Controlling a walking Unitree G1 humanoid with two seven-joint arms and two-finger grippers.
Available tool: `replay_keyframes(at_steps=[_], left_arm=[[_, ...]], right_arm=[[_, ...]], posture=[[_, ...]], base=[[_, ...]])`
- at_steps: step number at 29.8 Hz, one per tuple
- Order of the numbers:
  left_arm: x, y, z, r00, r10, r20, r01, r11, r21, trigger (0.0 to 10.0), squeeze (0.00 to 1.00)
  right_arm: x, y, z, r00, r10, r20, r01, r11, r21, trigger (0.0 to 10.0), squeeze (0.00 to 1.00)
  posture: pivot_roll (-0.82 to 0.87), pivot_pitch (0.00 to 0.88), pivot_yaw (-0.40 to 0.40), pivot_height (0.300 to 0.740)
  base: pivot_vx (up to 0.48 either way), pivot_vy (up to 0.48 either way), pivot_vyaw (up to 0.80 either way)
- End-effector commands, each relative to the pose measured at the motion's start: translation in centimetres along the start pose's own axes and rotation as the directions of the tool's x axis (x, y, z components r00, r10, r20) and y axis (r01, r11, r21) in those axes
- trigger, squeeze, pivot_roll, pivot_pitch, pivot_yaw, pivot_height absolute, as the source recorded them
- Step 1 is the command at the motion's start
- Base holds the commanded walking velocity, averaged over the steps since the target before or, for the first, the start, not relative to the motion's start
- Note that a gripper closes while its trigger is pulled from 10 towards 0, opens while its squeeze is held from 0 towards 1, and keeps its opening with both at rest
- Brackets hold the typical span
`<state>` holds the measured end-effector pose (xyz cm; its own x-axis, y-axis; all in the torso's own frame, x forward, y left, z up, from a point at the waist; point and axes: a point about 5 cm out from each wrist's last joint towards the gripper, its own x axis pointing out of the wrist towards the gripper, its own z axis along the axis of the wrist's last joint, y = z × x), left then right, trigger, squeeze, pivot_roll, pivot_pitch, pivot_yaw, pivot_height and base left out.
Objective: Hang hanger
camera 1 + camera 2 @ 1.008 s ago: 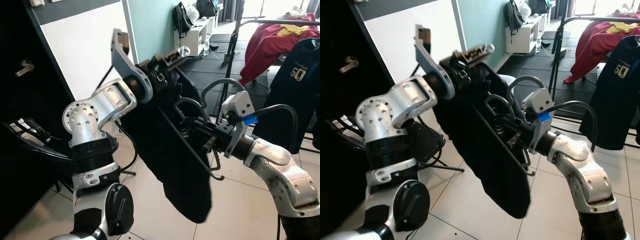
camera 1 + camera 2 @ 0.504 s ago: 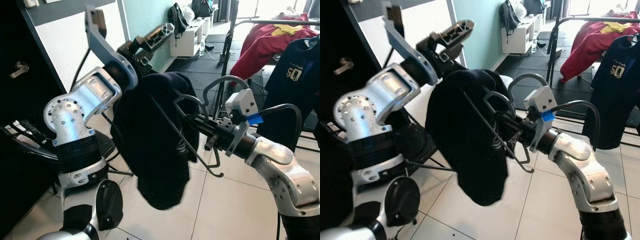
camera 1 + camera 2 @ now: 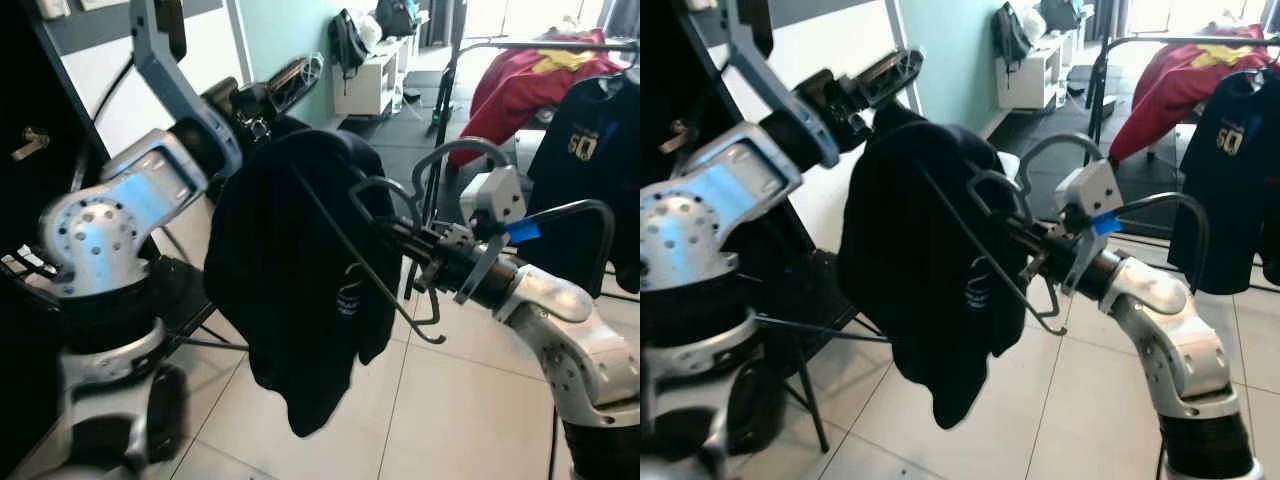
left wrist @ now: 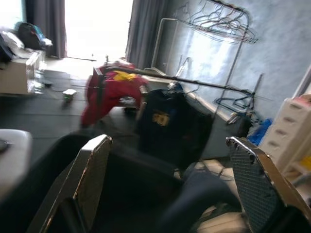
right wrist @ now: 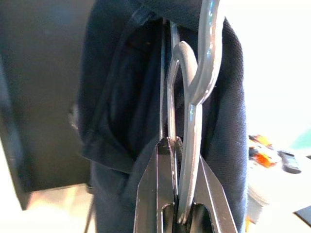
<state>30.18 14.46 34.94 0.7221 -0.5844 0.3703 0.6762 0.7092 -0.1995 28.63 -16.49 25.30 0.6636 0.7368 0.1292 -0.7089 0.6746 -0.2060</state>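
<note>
**Dark garment on a wire hanger held up between both arms**

The largest thing before the robot is a dark garment (image 3: pixel 300 290), which is draped over a wire hanger (image 3: pixel 370 270) and hangs down above the tiled floor (image 3: pixel 450 400). Places below are given relative to this garment.

Beyond the garment, on its far right, a clothes rail (image 3: pixel 540 45) is seen, from which a navy T-shirt (image 3: pixel 580 160) (printed with yellow figures) is hung; a red garment is draped behind it. Farther back a white shelf unit (image 3: pixel 375 80) stands against the teal wall, with a black backpack (image 3: pixel 345 40) beside it.

The left arm is raised at the garment's upper left, and the left gripper (image 3: pixel 275 88) is placed at the cloth's top edge. In the left wrist view its jaws are seen spread wide apart, with the dark cloth lying between and below the fingers (image 4: pixel 90 179); nothing is pinched.

The right gripper (image 3: pixel 405 240) is reached in from the garment's right side. In the right wrist view its jaws are seen closed tight on the hanger's twisted wire neck, directly in front of the cloth. The hanger's hook (image 3: pixel 432 325) is arched up over the right gripper, just right of the garment's upper half.
</note>
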Motion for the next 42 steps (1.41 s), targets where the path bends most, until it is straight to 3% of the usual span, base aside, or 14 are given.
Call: replay_keyframes(at_steps=[1, 2, 4, 6, 10, 13, 14, 15, 17, 23, 25, 33, 41, 42], left_arm=[[-0.7, -0.4, 0.4, 0.999, -0.044, 0.001, 0.043, 0.996, 0.08, 10.0, 0.7], [-3.2, -0.6, 1.2, 0.994, -0.107, 0.019, 0.102, 0.98, 0.173, 10.0, 0.0], [-3.8, -0.7, 1.4, 0.992, -0.124, 0.025, 0.116, 0.975, 0.191, 10.0, 0.0], [-4.6, -0.9, 1.1, 0.989, -0.143, -0.023, 0.144, 0.953, 0.266, 10.0, 0.0], [-4.6, -0.9, 1.1, 0.989, -0.143, -0.023, 0.144, 0.953, 0.266, 10.0, 0.0], [-4.8, -0.6, -2.4, 0.986, -0.051, -0.161, 0.126, 0.855, 0.503, 10.0, 0.0], [-4.8, -0.6, -2.4, 0.986, -0.051, -0.161, 0.126, 0.855, 0.503, 10.0, 0.0], [-4.6, -0.7, -3.2, 0.984, -0.04, -0.172, 0.13, 0.825, 0.549, 10.0, 0.0], [-4.6, -0.7, -3.2, 0.984, -0.04, -0.172, 0.13, 0.825, 0.549, 10.0, 0.0], [-3.7, -0.3, -4.7, 0.986, 0.003, -0.167, 0.105, 0.767, 0.633, 10.0, 0.0], [-3.4, 0.4, -5.0, 0.987, 0.052, -0.155, 0.067, 0.734, 0.675, 10.0, 0.0], [-3.2, 2.2, -4.2, 0.982, 0.177, -0.061, -0.073, 0.661, 0.747, 10.0, 0.0], [-3.0, 2.2, -4.2, 0.983, 0.181, -0.014, -0.109, 0.651, 0.752, 10.0, 0.0], [-3.0, 2.1, -4.3, 0.985, 0.172, -0.017, -0.102, 0.656, 0.748, 4.0, 0.0]], right_arm=[[0.1, 0.1, 1.1, 0.998, 0.015, 0.06, -0.014, 1.0, -0.025, 10.0, 0.0], [0.0, -0.5, 1.1, 0.999, -0.004, 0.05, 0.006, 0.999, -0.034, 10.0, 0.0], [-0.1, -0.7, 1.1, 0.999, -0.01, 0.047, 0.012, 0.999, -0.037, 10.0, 0.0], [-0.1, -1.0, 1.2, 0.999, -0.016, 0.048, 0.018, 0.999, -0.039, 10.0, 0.0], [-0.1, -1.0, 1.2, 0.999, -0.016, 0.048, 0.018, 0.999, -0.039, 10.0, 0.0], [0.4, -1.0, 1.6, 0.998, 0.011, 0.058, -0.008, 0.999, -0.042, 10.0, 0.0], [0.4, -1.0, 1.6, 0.998, 0.011, 0.058, -0.008, 0.999, -0.042, 10.0, 0.0], [0.5, -1.0, 1.6, 0.998, 0.022, 0.061, -0.019, 0.999, -0.043, 10.0, 0.0], [0.5, -1.0, 1.6, 0.998, 0.022, 0.061, -0.019, 0.999, -0.043, 10.0, 0.0], [0.5, -0.5, 2.0, 0.996, 0.058, 0.072, -0.055, 0.998, -0.041, 10.0, 0.0], [0.4, -0.2, 2.0, 0.995, 0.073, 0.074, -0.07, 0.997, -0.04, 10.0, 0.0], [0.3, 0.1, 2.1, 0.992, 0.102, 0.075, -0.099, 0.994, -0.036, 10.0, 0.0], [0.4, 0.3, 1.9, 0.991, 0.116, 0.071, -0.113, 0.993, -0.033, 10.0, 0.0], [0.4, 0.3, 1.8, 0.991, 0.113, 0.069, -0.111, 0.993, -0.034, 10.0, 0.0]], posture=[[-0.12, 0.0, 0.087, 0.74], [-0.11, 0.0, 0.075, 0.74], [-0.11, 0.0, 0.075, 0.74], [-0.1, 0.0, 0.068, 0.74], [-0.1, 0.0, 0.068, 0.74], [-0.09, 0.0, 0.046, 0.74], [-0.09, 0.0, 0.046, 0.74], [-0.09, 0.0, 0.044, 0.74], [-0.09, 0.0, 0.044, 0.74], [-0.1, 0.0, 0.051, 0.74], [-0.1, 0.0, 0.054, 0.74], [-0.1, 0.0, 0.055, 0.74], [-0.1, 0.0, 0.053, 0.74], [-0.1, 0.0, 0.051, 0.74]], base=[[0.0, 0.0, 0.0], [0.0, 0.0, 0.0], [0.0, 0.0, 0.0], [0.0, 0.0, 0.0], [0.0, 0.0, 0.0], [0.0, 0.0, 0.0], [0.0, 0.0, 0.0], [0.0, 0.0, 0.0], [0.0, 0.0, 0.0], [0.0, 0.0, 0.0], [0.0, 0.0, 0.0], [0.0, 0.0, 0.0], [0.0, 0.0, 0.0], [0.0, 0.0, 0.0]])
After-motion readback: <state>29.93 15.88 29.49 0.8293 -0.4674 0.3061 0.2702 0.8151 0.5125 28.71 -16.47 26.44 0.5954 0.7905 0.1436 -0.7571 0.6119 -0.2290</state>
